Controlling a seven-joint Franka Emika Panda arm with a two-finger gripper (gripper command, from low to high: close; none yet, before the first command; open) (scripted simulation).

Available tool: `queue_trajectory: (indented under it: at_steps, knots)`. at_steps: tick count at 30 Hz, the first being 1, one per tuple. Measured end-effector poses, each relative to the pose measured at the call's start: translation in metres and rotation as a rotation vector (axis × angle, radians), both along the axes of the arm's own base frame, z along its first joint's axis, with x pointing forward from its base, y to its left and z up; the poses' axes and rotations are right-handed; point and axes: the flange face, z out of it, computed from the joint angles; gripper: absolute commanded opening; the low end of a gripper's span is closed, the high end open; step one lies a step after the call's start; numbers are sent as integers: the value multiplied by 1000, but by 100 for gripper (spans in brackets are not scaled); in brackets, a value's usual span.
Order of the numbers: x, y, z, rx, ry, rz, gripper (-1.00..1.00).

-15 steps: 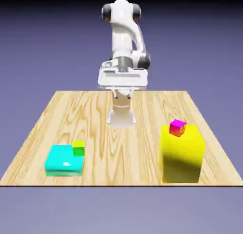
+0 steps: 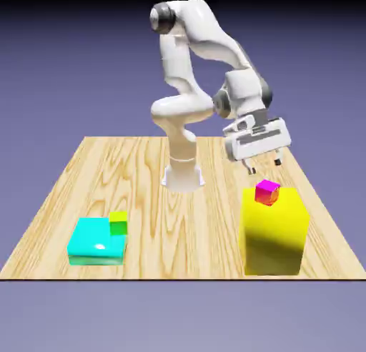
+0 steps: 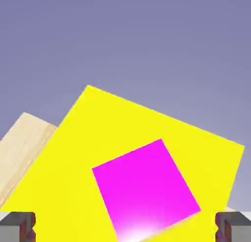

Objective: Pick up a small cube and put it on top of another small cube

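Magenta-topped, red-orange-sided small cube sits atop yellow block, approx. 4 o'clock in ext. view; my white two-finger gripper is spread above. I'd square wrist w/ its faces, centre, then lower gently.

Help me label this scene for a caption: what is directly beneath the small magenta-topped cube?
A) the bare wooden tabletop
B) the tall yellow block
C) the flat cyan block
B: the magenta-topped cube sits on top of the yellow block, whose yellow face also shows around it in the hand view.
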Motion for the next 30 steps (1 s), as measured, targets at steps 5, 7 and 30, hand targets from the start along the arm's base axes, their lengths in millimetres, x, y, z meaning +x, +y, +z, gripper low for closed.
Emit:
queue_trajectory:
  at_steps: [5,7,30]
  knots:
    - [-36,50,-57,-80,95,176,0]
    - [-64,75,-84,-128,145,288,0]
    - [-110,2,-234,-344,184,574,-100]
